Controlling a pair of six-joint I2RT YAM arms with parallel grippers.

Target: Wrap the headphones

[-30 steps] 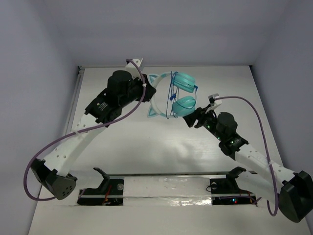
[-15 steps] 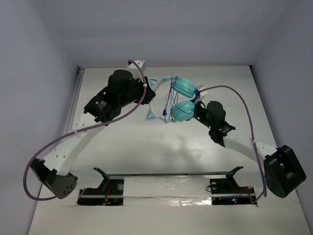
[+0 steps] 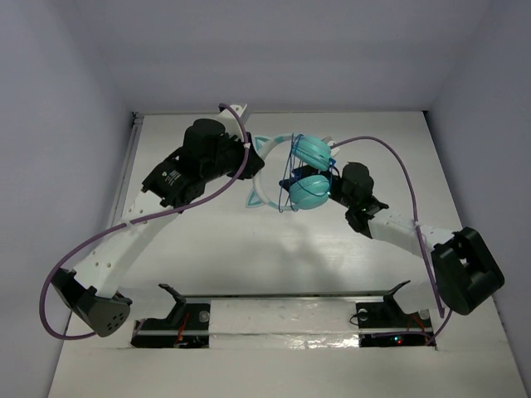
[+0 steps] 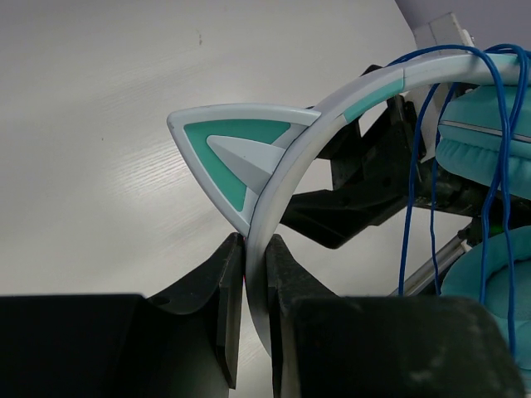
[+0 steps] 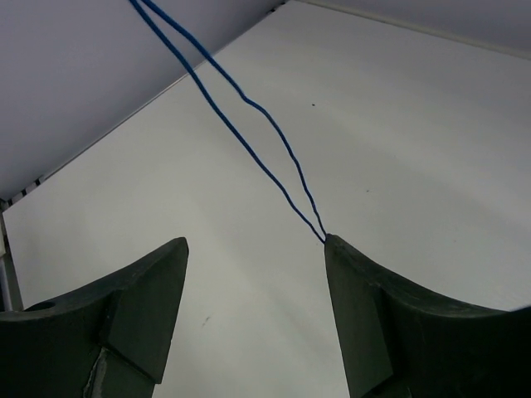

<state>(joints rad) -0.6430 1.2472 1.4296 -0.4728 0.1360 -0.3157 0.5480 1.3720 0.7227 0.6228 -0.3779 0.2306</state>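
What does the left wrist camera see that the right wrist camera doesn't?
Only the left wrist view shows the headphones themselves. The left claw is pinched shut on the pale headband beside a pointy cat ear, and the teal cups are at the right.

Both wrist views show the right claw, which is open wide and gripping nothing.

Both show the thin blue cord and the white table. In the right wrist view, two strands of cord run down to one fingertip.
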